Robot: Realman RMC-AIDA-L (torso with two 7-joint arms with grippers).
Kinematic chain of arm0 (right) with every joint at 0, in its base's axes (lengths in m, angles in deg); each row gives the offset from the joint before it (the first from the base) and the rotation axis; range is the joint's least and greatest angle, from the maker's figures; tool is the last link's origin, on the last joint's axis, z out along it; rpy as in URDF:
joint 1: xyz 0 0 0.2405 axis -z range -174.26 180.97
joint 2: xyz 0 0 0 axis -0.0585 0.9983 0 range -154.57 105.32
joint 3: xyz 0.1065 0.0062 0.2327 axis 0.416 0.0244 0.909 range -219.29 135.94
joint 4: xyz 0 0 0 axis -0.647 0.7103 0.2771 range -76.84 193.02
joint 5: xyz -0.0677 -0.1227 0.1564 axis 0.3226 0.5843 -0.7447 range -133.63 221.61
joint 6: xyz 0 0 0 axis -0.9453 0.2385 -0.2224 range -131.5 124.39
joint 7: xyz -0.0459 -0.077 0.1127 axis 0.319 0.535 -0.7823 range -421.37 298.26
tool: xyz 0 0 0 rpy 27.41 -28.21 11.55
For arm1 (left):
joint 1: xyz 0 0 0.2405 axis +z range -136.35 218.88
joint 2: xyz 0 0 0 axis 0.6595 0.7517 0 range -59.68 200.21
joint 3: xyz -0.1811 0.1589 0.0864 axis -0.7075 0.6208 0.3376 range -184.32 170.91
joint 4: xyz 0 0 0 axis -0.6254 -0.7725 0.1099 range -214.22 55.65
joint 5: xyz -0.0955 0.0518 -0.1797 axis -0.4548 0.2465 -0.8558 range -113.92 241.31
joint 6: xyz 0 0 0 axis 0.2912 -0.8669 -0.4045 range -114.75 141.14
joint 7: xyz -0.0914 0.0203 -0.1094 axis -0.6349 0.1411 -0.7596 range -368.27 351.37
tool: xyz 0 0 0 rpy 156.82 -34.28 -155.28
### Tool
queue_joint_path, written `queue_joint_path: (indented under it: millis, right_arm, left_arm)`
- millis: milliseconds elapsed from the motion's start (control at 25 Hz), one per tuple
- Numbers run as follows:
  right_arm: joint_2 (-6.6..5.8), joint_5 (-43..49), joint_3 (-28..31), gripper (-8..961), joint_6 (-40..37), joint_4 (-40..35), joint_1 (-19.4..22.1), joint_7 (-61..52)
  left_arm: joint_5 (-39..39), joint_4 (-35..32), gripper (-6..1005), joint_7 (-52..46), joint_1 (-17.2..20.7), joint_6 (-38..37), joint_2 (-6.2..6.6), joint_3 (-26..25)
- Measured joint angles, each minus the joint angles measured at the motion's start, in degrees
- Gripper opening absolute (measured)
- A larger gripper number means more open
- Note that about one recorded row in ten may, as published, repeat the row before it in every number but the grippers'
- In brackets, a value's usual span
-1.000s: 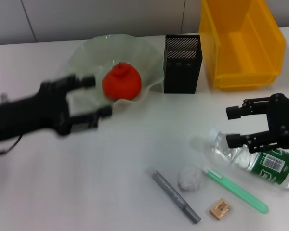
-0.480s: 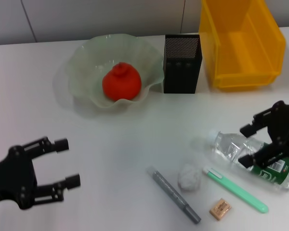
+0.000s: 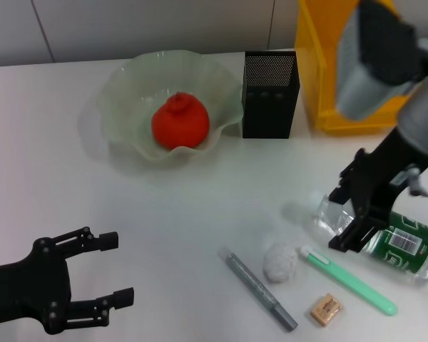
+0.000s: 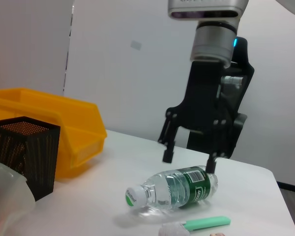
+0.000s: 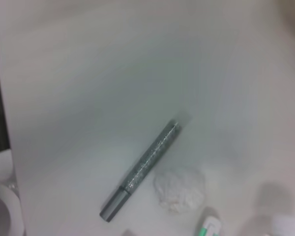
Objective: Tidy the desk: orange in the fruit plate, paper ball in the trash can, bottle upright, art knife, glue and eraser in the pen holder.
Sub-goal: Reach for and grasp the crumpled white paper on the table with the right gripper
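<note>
Since half a second ago, right tool (image 3: 348, 217) is coming down onto the bottle (image 3: 385, 239) from above, arm now swung in over the yellow trash can (image 3: 321, 85); left tool (image 3: 107, 274) is moving toward the near edge, low at the near left.

Nearest edge: left tool is hovering with fingers spread, released, gripping nothing. Eraser (image 3: 326, 308) is lying near the front, right of the grey glue stick (image 3: 260, 288), with the green art knife (image 3: 349, 281) just behind it. Paper ball (image 3: 279, 262) is sitting between glue stick and art knife.

Mid bench: bottle is lying on its side, cap pointing toward centre. Right tool is straddling it near the label, fingers (image 4: 166, 156) apart, not clenched.

Far: pen holder (image 3: 269, 96) is standing upright between the fruit plate (image 3: 128, 92) and the trash can. Orange (image 3: 180, 123) is resting inside the fruit plate.
</note>
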Motion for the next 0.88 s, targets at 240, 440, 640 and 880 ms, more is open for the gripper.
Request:
queue_joint_path:
  millis: [240, 440, 640, 880]
  right_arm:
    - [0.30, -2.45, -8.63, 764, 5.15, 6.47, -1.97, -1.52]
    - [0.32, -2.99, -12.32, 763, 10.37, 10.50, -2.98, -2.17]
    - [0.34, -4.04, -14.95, 761, 13.53, 13.30, -3.47, -2.56]
    - [0.35, -5.42, -18.27, 759, 16.09, 16.01, -4.33, -3.10]
  left_arm:
    - [0.54, 0.01, 854, 0.13, 0.05, 0.33, -0.34, -0.05]
    - [0.60, 0.01, 854, 0.14, 0.10, 0.52, -0.36, -0.05]
    - [0.62, 0.01, 854, 0.14, 0.34, 0.80, -0.44, -0.05]
    - [0.62, 0.01, 855, 0.14, 0.44, 1.29, -0.45, -0.05]
